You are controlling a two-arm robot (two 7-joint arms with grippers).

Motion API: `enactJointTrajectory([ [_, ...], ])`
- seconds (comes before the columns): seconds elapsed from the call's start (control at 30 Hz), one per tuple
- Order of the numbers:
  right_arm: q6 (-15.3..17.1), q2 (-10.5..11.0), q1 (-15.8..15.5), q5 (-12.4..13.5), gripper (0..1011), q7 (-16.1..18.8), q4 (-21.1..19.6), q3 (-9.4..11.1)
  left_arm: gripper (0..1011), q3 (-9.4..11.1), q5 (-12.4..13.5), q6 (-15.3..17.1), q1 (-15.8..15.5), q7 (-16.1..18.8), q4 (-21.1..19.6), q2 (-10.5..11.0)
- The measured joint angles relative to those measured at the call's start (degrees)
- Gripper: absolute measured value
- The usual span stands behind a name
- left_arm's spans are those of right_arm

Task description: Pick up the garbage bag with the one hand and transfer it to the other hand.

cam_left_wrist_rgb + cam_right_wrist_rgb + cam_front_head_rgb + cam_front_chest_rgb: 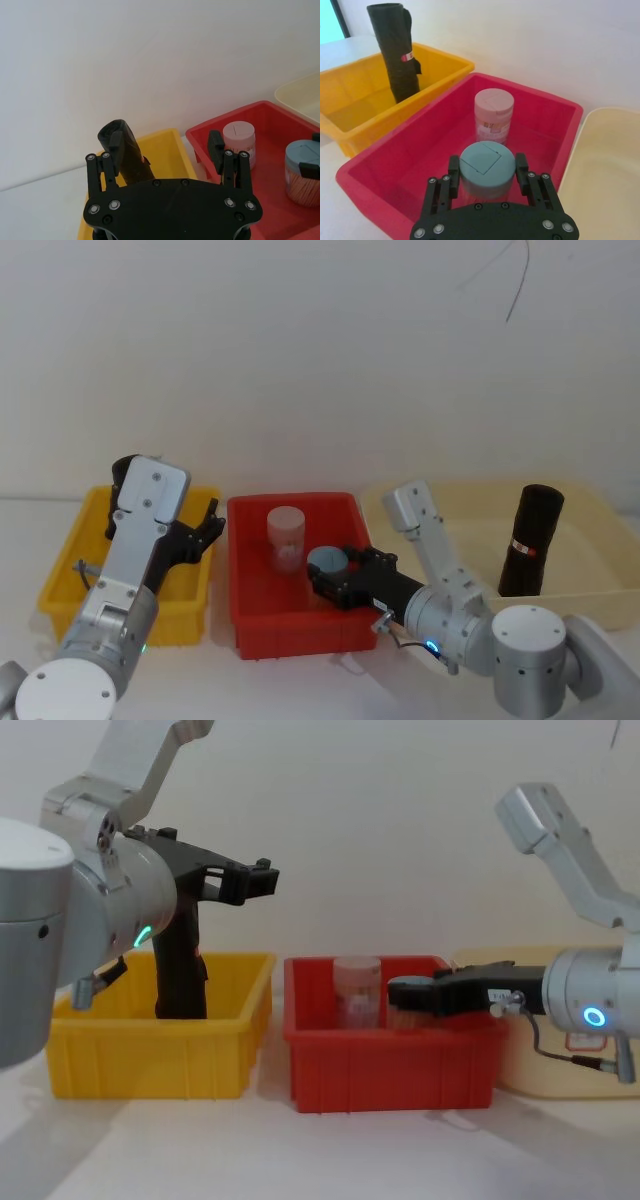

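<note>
The tall black crinkly plastic garbage bag roll (180, 975) stands upright in the yellow plastic bin (150, 1055). Above it hangs the left gripper (262, 877). The right gripper (405, 995) reaches into the red plastic bin (390, 1065) beside a translucent pink jar (357, 992).

Garbage bag (394, 50): crinkly matt black plastic. Yellow bin (355, 95), red bin (415, 150): smooth glossy plastic. Arms: brushed grey metal.

The left arm (60, 910) hides most of the garbage bag (180, 970).
</note>
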Motion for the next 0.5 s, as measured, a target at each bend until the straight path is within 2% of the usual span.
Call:
enactJointTrajectory([
  [0.23,-0.12,-0.02,0.35,0.05,646,-0.58,-0.78,0.82,1001,0.00,0.00,0.00,0.00,0.00,0.00,0.00],
  [0.5,-0.70,0.42,1.50,0.60,646,-1.78,-3.22,2.76,1001,0.00,0.00,0.00,0.00,0.00,0.00,0.00],
])
